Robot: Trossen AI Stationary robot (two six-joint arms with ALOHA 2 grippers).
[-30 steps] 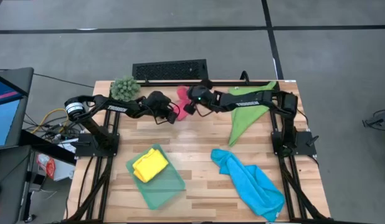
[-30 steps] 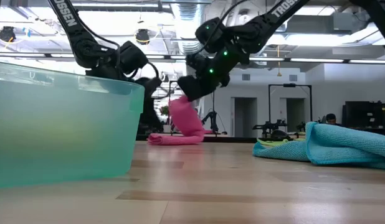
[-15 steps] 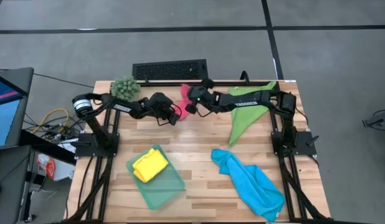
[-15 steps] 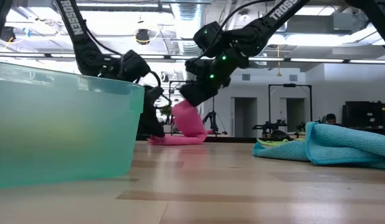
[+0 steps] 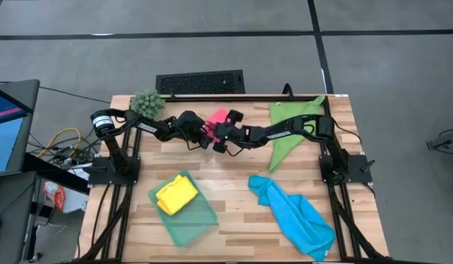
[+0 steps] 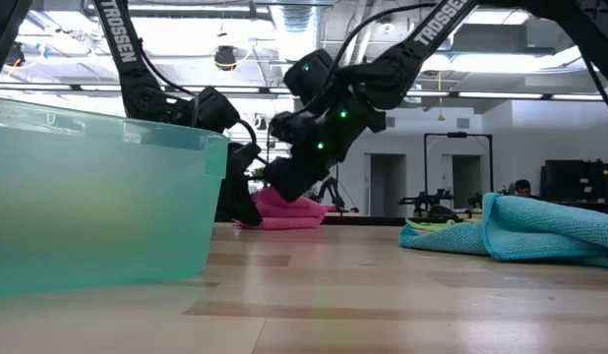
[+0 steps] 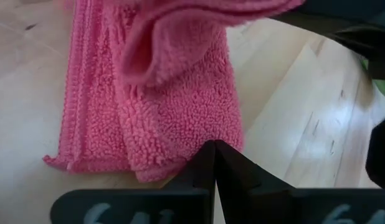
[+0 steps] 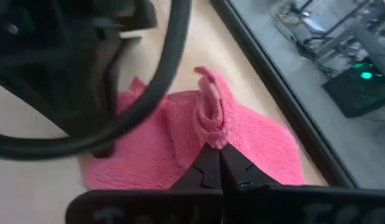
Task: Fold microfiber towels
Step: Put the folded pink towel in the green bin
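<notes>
The pink towel (image 5: 220,117) lies in a low folded heap on the table's far middle, also seen in the low view (image 6: 287,210). My left gripper (image 5: 206,137) and my right gripper (image 5: 218,141) meet at its near side, both shut. The green towel (image 5: 291,129) lies spread at the far right. A crumpled blue towel (image 5: 294,214) rests at the near right. The folded yellow towel (image 5: 176,194) sits in the teal tray (image 5: 199,218). My left gripper rests shut on the pink towel's folded corner (image 7: 195,134), coming slanting down from the table's left. Several layers show there. That corner lies on the table. My right gripper pinches a raised ridge of the pink towel (image 8: 210,127) between its two fingers, slanting down from the table's right. The cloth around the ridge lies slack on the table.
A spiky green plant ball (image 5: 147,103) stands at the far left, close behind my left arm. A black grille (image 5: 199,82) lies along the far edge. In the low view the tray's wall (image 6: 97,197) fills the left foreground. Bare wood shows in the table's middle.
My right gripper has sunk and gone toward the table's near and left side, taking the pink towel's raised part down with it. The towel, which stood up in a column below that gripper, now lies folded low on the table. My left gripper has sunk a little.
</notes>
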